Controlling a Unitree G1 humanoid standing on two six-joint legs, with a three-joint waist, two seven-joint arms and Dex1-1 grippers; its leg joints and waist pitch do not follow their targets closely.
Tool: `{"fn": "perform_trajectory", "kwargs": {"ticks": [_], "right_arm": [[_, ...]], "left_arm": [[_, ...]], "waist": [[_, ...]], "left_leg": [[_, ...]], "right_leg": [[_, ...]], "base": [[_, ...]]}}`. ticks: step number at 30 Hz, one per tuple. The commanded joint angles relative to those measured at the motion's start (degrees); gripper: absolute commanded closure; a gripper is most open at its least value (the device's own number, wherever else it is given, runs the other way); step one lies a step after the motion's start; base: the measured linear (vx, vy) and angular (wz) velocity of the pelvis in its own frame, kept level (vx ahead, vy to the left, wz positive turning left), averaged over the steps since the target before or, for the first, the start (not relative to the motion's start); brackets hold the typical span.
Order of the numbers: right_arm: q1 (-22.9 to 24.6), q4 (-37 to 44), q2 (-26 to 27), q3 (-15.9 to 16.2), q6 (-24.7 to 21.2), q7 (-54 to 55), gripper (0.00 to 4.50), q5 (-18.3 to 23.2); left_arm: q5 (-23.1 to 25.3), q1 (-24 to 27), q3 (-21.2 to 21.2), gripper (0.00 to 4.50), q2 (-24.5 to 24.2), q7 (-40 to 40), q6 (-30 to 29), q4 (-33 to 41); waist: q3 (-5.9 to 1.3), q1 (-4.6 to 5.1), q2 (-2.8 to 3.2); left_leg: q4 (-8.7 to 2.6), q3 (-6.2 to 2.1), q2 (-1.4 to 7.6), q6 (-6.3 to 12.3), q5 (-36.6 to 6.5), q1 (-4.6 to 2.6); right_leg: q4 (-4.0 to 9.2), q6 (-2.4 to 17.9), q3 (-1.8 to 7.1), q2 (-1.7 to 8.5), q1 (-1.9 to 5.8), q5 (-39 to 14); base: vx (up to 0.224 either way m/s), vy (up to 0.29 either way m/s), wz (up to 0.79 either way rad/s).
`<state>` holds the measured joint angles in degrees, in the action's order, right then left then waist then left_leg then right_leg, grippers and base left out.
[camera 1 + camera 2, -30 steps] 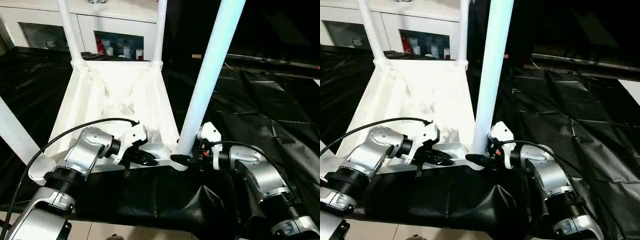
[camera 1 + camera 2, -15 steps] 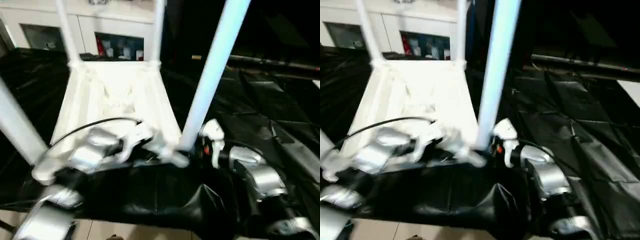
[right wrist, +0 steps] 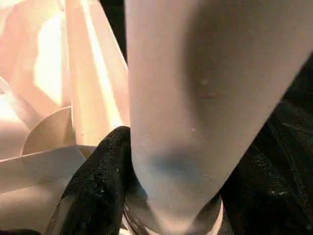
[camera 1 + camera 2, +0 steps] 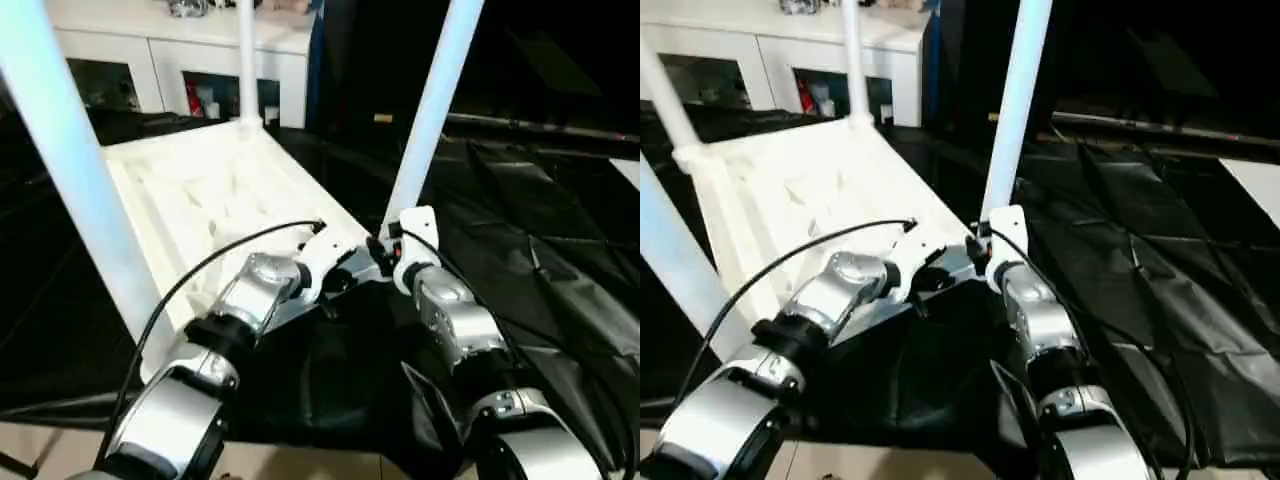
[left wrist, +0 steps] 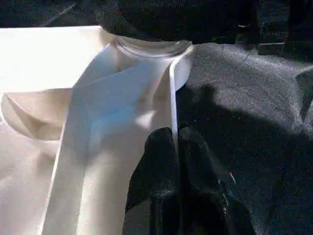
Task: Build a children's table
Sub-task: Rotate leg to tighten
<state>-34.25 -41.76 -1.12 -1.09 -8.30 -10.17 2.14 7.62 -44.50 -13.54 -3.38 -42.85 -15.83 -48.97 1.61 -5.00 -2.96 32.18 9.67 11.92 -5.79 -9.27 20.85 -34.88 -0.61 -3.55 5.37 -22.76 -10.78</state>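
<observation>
The children's table lies upside down on the black-draped work table, its white ribbed tabletop (image 4: pixel 200 190) slanting across my view. Several white tube legs stand up from its corners: one large at the near left (image 4: pixel 70 170), one at the far corner (image 4: pixel 245 60), one at the near right (image 4: pixel 432 110). My left gripper (image 4: pixel 335 283) is shut on the thin rim (image 5: pixel 172 98) of the tabletop, close to the round corner socket (image 5: pixel 151 49). My right gripper (image 4: pixel 383 250) is shut on the base of the near right leg (image 3: pixel 186 98), with one black finger (image 3: pixel 100 176) against it.
Wrinkled black cloth (image 4: pixel 560 250) covers the work table to the right and in front. A white cabinet with glass doors (image 4: pixel 170 70) stands behind. Light floor (image 4: pixel 50 450) shows past the table's near edge. A black cable (image 4: pixel 200 280) arcs over my left forearm.
The tabletop has turned: its near right corner, with the leg and both grippers on it, has swung away from me. The near left leg now looms large. The camera has shifted too.
</observation>
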Motion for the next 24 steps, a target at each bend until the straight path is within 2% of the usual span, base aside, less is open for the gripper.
{"fn": "perform_trajectory", "kwargs": {"ticks": [1, 2, 3, 5, 6, 7, 9, 11, 12, 14, 16, 18, 21, 24], "right_arm": [[0.57, -2.25, 3.35, 3.53, -0.93, -7.42, 1.69, 2.19], [0.60, -2.19, 3.27, 3.56, -0.85, -7.66, 1.60, 2.22], [1.69, 0.01, 1.57, 4.99, -0.95, -13.22, 1.60, 2.81], [2.60, 1.85, 0.25, 6.04, -1.37, -17.12, 1.33, 3.02], [4.59, 5.81, -2.59, 8.56, -2.74, -24.97, 1.20, 3.65], [5.04, 6.64, -3.25, 9.10, -2.79, -26.32, 1.20, 3.74], [8.20, 12.72, -8.26, 12.26, -3.76, -35.69, 1.04, 5.24], [8.62, 13.70, -9.08, 12.41, -4.41, -37.19, 0.94, 5.84], [9.33, 15.39, -10.58, 12.54, -5.39, -39.78, 0.82, 6.88], [10.28, 17.80, -12.87, 12.83, -6.78, -43.36, 0.72, 8.23], [11.28, 20.21, -15.54, 13.37, -7.66, -47.65, 0.63, 8.73], [11.64, 21.10, -16.94, 13.82, -7.66, -49.59, 0.34, 8.25], [11.83, 21.76, -18.77, 15.06, -6.78, -51.13, 0.27, 6.49], [11.59, 21.24, -18.49, 15.76, -6.10, -51.15, 0.27, 5.55]], "left_arm": [[-1.98, -0.34, -0.90, 4.50, 1.91, -2.16, 4.10, 0.37], [-2.02, -0.29, -0.93, 4.50, 1.81, -2.34, 4.19, 0.43], [-2.55, 0.50, -0.96, 4.50, 0.58, -4.94, 4.61, 1.41], [-2.73, 1.01, -1.08, 4.50, -0.31, -6.68, 5.37, 1.93], [-3.32, 1.93, -1.15, 4.50, -1.89, -9.83, 5.53, 2.96], [-3.45, 2.13, -1.19, 4.50, -2.22, -10.53, 5.79, 3.20], [-4.87, 3.69, -1.17, 4.50, -4.79, -16.24, 5.95, 5.48], [-5.11, 3.98, -1.16, 4.50, -5.31, -17.28, 5.53, 6.03], [-5.67, 4.72, -1.26, 4.50, -6.43, -19.59, 5.68, 7.23], [-6.74, 5.95, -1.47, 4.50, -8.18, -23.33, 6.32, 9.25], [-8.05, 7.54, -1.98, 4.50, -10.53, -28.19, 6.28, 12.09], [-8.69, 8.59, -2.63, 4.50, -12.25, -31.47, 5.53, 14.12], [-9.60, 10.22, -3.10, 4.50, -14.62, -35.83, 3.63, 17.38], [-9.39, 10.60, -2.82, 4.50, -14.99, -36.01, 3.43, 17.93]], "waist": [[-2.43, 0.12, -0.02], [-2.43, 0.07, -0.55], [-2.41, -0.11, -0.31], [-2.25, -0.24, -0.39], [-2.17, -0.33, -0.43], [-2.14, -0.35, -0.45], [-2.30, -0.57, -0.58], [-2.31, -0.67, -0.52], [-2.31, -0.41, -0.37], [-2.30, -0.47, -0.33], [-2.25, -0.51, -0.40], [-2.36, -0.46, -0.27], [-2.45, -0.71, -0.04], [-2.38, -0.87, -0.11]], "left_leg": [[-3.97, -0.01, 0.63, 0.75, -19.40, -0.22], [-3.96, 0.03, 0.65, 0.96, -19.19, -0.15], [-3.94, 0.07, 0.68, 1.19, -18.98, -0.31], [-4.03, 0.04, 0.76, 1.99, -18.63, 0.00], [-4.11, 0.03, 0.77, 2.35, -18.47, 0.03], [-4.08, 0.09, 0.80, 2.47, -18.52, 0.02], [-4.03, 0.09, 1.05, 2.83, -16.38, 0.17], [-4.06, 0.06, 1.10, 3.03, -15.73, 0.20], [-4.16, 0.06, 1.17, 2.74, -15.86, 0.15], [-4.11, 0.12, 1.25, 2.57, -16.47, 0.01], [-4.20, 0.03, 1.28, 2.80, -16.44, 0.15], [-4.13, 0.12, 1.38, 2.79, -16.47, -0.05], [-3.99, 0.34, 1.48, 2.61, -14.72, -0.26], [-3.95, 0.42, 1.34, 2.42, -14.15, -0.14]], "right_leg": [[5.83, 6.18, 1.89, 2.48, 1.76, -21.90], [5.89, 6.16, 1.85, 2.50, 1.80, -22.00], [5.89, 6.34, 1.88, 2.55, 1.70, -22.23], [5.94, 6.25, 1.82, 2.58, 2.05, -22.24], [6.10, 5.89, 1.75, 2.59, 2.11, -23.33], [6.17, 5.76, 1.83, 2.61, 2.04, -23.80], [5.80, 6.22, 2.02, 2.72, 2.18, -21.41], [5.57, 6.91, 1.93, 2.67, 2.36, -20.03], [5.41, 7.92, 1.90, 2.66, 2.16, -19.48], [5.43, 8.36, 1.98, 2.74, 2.10, -19.53], [5.29, 8.62, 1.96, 2.64, 2.30, -18.69], [5.15, 9.25, 2.06, 2.68, 2.10, -17.82], [4.53, 11.26, 2.17, 2.56, 1.94, -12.65], [4.27, 11.54, 2.12, 2.45, 2.14, -11.23]], "base": [[0.000, 0.000, 0.00], [0.000, 0.000, 0.00], [0.000, 0.000, 0.00], [0.000, 0.000, 0.00], [0.000, 0.000, 0.00], [0.000, 0.000, 0.00], [0.000, 0.000, 0.00], [0.000, 0.000, 0.00], [0.000, 0.000, 0.00], [0.000, 0.000, 0.00], [0.000, 0.000, 0.00], [0.000, 0.000, 0.00], [0.000, 0.000, 0.00], [0.000, 0.000, 0.00]]}}
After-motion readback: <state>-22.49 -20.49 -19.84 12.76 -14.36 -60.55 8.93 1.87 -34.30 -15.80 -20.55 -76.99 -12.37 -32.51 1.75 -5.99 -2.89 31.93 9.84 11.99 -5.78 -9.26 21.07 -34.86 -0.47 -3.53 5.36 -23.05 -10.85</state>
